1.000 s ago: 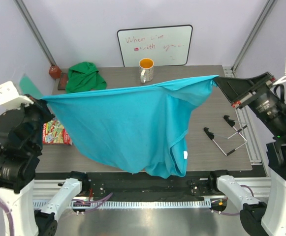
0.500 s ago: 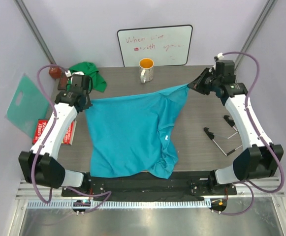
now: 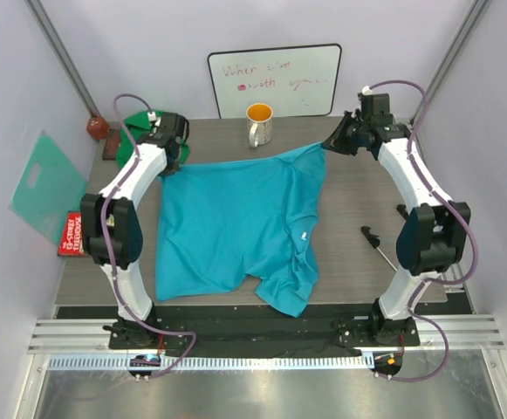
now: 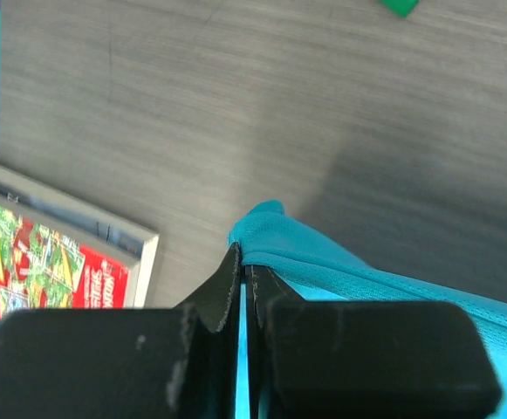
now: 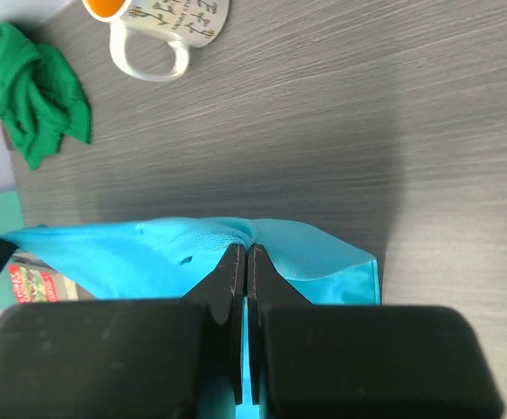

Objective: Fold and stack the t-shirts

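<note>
The turquoise-blue t-shirt (image 3: 236,223) lies spread on the table, its near hem over the front edge. My left gripper (image 3: 167,166) is shut on its far left corner (image 4: 266,237). My right gripper (image 3: 327,147) is shut on its far right corner (image 5: 227,240), held well above the wood. The green t-shirt (image 3: 144,122) lies crumpled at the back left, partly hidden behind my left arm; it also shows in the right wrist view (image 5: 35,92).
A white mug (image 3: 258,125) with an orange inside stands at the back, before a whiteboard (image 3: 275,80). A mint-teal plastic sheet (image 3: 42,183) and a red book (image 3: 70,234) lie at the left. A black wire tool (image 3: 384,253) lies at the right.
Both arms have reached farther back and lowered the blue t-shirt, which hung in the air a second ago and now lies spread on the table.
</note>
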### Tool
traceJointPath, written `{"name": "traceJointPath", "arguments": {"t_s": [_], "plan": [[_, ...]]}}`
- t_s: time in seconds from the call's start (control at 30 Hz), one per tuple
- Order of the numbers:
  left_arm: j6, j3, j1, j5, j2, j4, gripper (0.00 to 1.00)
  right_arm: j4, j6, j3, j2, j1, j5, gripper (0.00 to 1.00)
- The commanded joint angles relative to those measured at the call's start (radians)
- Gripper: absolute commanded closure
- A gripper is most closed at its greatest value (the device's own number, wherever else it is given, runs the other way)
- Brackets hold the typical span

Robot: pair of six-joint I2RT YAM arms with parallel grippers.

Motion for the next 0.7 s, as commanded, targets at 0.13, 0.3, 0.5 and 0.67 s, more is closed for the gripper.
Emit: {"name": "traceJointPath", "arguments": {"t_s": [0.13, 0.3, 0.5, 0.67], "plan": [[0.045, 0.207, -0.008, -0.084, 0.214, -0.004, 1.00, -0.036, -0.060, 0.163, 0.157, 0.055, 0.025, 0.99], [0.065, 0.304, -0.005, -0.085, 0.310, -0.024, 1.00, -0.112, -0.084, 0.278, 0.266, 0.069, 0.044, 0.99], [0.047, 0.362, 0.012, -0.042, 0.425, -0.061, 1.00, -0.214, -0.106, 0.448, 0.393, 0.077, 0.053, 0.99], [0.047, 0.368, 0.017, -0.048, 0.465, -0.073, 1.00, -0.283, -0.127, 0.554, 0.466, 0.086, 0.050, 0.99]]}}
